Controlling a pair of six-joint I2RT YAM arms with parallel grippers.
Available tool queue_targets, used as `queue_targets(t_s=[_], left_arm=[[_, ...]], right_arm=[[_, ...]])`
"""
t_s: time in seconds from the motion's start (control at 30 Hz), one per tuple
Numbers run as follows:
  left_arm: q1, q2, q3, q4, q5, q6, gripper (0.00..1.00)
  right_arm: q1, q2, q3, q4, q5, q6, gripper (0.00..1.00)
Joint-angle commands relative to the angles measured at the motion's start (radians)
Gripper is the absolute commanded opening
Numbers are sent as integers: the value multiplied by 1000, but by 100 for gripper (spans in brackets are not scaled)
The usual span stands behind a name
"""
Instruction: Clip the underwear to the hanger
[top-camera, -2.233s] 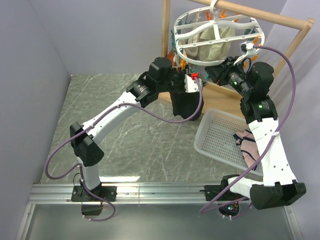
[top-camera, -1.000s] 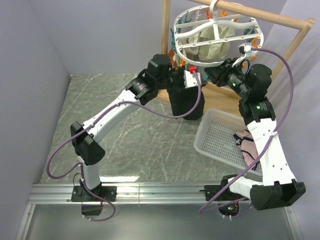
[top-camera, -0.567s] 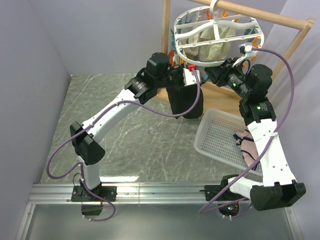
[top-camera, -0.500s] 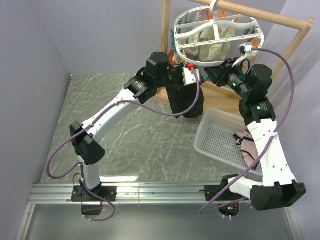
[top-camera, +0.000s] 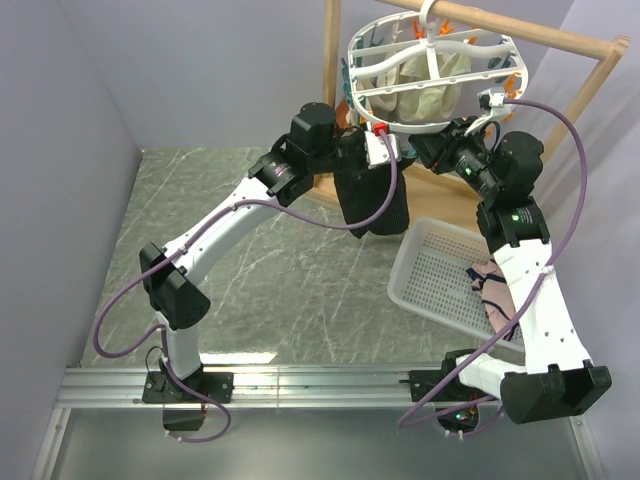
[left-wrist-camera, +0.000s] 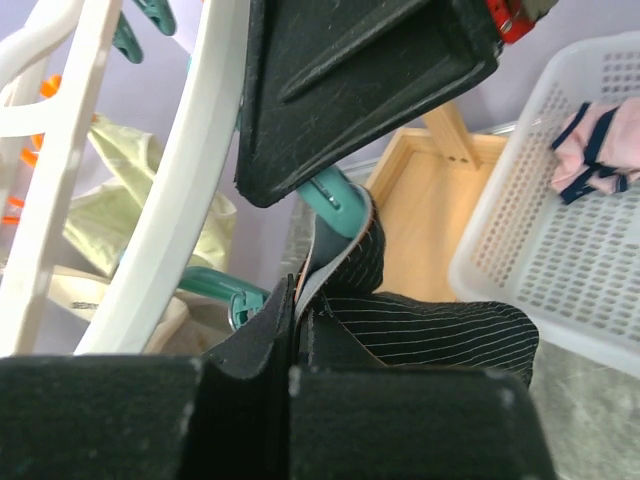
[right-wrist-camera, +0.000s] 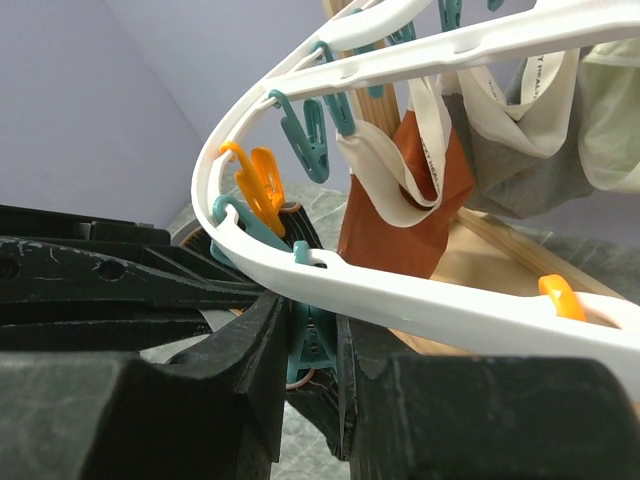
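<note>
Grey marbled table (top-camera: 250, 290) under everything. Wooden rail frame (top-camera: 331, 40) at the far right, with the white oval hanger (top-camera: 433, 55) hooked on its top rail. White basket (top-camera: 430, 272) sits on the table beside my right arm, nearer the camera than the hanger.

Underwear (top-camera: 385, 212): black, pinstriped, off the table. It hangs from my left pincer (top-camera: 388, 145) right at the hanger's near rim, above the table just left of the basket. Cream cloth (top-camera: 415, 105) and rust-brown cloth (right-wrist-camera: 395, 250) hang inside the hanger. Pink-and-navy cloth (top-camera: 492, 287) lies in the basket's right end.

Left pincer, left wrist view: fingers (left-wrist-camera: 250, 400) pressed together to a hairline gap, waistband edge pinched between them. The rest of the fabric falls away to the right.

Right pincer (top-camera: 412, 145) comes in from the opposite side and meets the left one under the rim. Right wrist view: its fingers (right-wrist-camera: 200, 410) are nearly closed, squeezing a teal clip (right-wrist-camera: 303, 352) that dangles from the rim.

In the left wrist view the waistband curls up against that clip. I cannot tell whether the clip's mouth has the fabric.

Orange clip (right-wrist-camera: 255, 185) hangs on the rim just above it. More teal clips (right-wrist-camera: 310, 135) sit further along.
</note>
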Motion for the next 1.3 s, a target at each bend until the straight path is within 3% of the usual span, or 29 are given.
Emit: queue_targets(t_s=[0.0, 0.43, 0.5, 0.93, 1.27], left_arm=[[-2, -13, 51, 32, 53, -69, 0], [-2, -6, 64, 63, 52, -149, 0], [-2, -5, 67, 64, 46, -144, 0], [-2, 18, 96, 75, 46, -149, 0], [0, 21, 98, 78, 50, -144, 0]], right_arm=[[6, -32, -21, 57, 13, 11, 0], [6, -35, -26, 57, -9, 4, 0], [8, -31, -18, 49, -9, 7, 9], [6, -19, 17, 18, -30, 24, 32], [8, -12, 25, 17, -36, 35, 37]])
